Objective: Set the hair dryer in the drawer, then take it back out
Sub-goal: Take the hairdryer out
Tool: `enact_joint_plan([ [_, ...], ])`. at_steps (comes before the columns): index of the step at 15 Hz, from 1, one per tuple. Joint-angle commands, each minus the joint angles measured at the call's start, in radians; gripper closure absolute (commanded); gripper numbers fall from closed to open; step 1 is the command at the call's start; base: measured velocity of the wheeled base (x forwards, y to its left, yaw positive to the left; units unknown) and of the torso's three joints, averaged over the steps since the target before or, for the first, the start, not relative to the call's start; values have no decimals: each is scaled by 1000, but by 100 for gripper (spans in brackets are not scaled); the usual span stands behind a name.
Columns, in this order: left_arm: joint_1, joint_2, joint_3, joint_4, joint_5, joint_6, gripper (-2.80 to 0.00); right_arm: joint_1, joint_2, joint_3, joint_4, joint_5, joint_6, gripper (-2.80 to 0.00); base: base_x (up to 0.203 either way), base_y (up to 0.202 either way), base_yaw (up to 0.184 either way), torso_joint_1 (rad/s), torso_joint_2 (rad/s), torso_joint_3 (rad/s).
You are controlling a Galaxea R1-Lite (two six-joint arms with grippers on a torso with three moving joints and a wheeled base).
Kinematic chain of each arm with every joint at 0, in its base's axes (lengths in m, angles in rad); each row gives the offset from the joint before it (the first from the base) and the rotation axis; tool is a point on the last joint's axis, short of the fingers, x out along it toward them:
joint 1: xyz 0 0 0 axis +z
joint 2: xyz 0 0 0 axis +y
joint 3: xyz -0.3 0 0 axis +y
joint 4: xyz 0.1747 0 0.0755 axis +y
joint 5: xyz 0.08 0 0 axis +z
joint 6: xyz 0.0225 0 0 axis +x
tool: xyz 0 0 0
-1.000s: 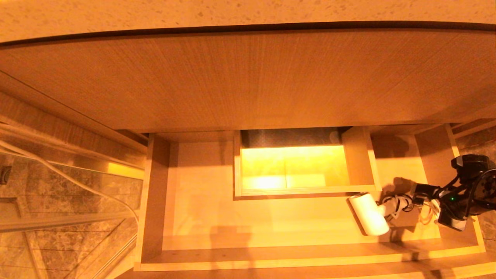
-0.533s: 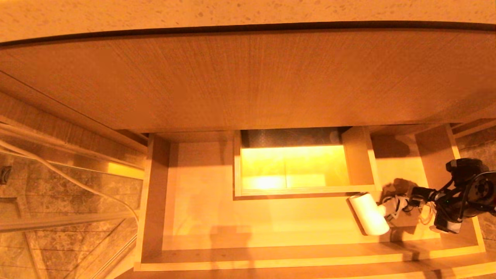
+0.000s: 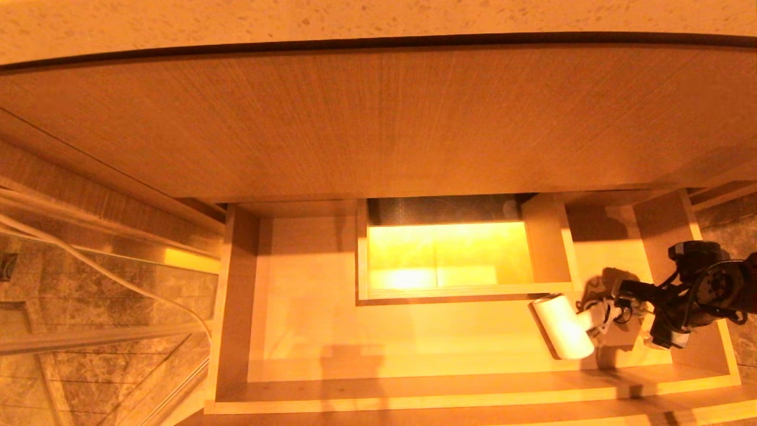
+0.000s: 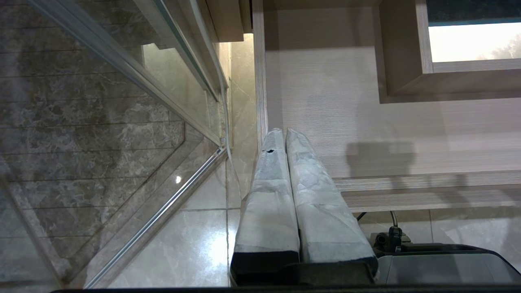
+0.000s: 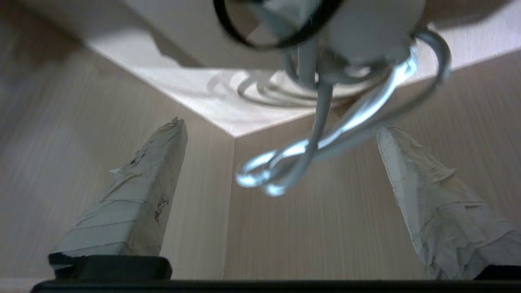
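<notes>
The white hair dryer [image 3: 562, 328] lies on the floor of the open drawer [image 3: 331, 331], in its right part, barrel toward the front. Its coiled cord [image 3: 603, 310] trails to the right. My right gripper [image 3: 620, 303] is low inside the drawer, right beside the handle and cord. In the right wrist view this gripper [image 5: 281, 126] is open. Cord loops [image 5: 325, 142] hang between the spread fingers [image 5: 142, 195] without touching them, and the dryer's handle end [image 5: 366, 28] sits just past the tips. My left gripper [image 4: 283, 132] is shut and empty, held by the drawer's left front corner.
A boxed cut-out [image 3: 443, 254] stands at the drawer's mid-back. The tall wood panel [image 3: 378, 118] and the counter edge [image 3: 378, 18] overhang the drawer. A glass partition [image 3: 89, 307] with a metal rail stands to the left, over tiled floor [image 4: 183, 244].
My right arm has moved down, closer to the dryer's handle, and its jaws have spread wider. The hair dryer has stayed where it lies.
</notes>
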Motion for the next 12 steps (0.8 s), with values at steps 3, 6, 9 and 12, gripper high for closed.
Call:
enact_joint_plan([
  [3, 0, 0, 0, 0, 1, 0, 0, 9, 47, -39, -4, 0, 5, -280, 0, 0, 0, 0, 0, 0],
  [6, 0, 0, 0, 0, 1, 0, 0, 12, 82, -88, -2, 4, 9, -280, 0, 0, 0, 0, 0, 0],
  [9, 0, 0, 0, 0, 1, 0, 0, 19, 94, -91, -3, 5, 11, -280, 0, 0, 0, 0, 0, 0],
  [12, 0, 0, 0, 0, 1, 0, 0, 19, 98, -91, -3, 4, 11, -280, 0, 0, 0, 0, 0, 0],
])
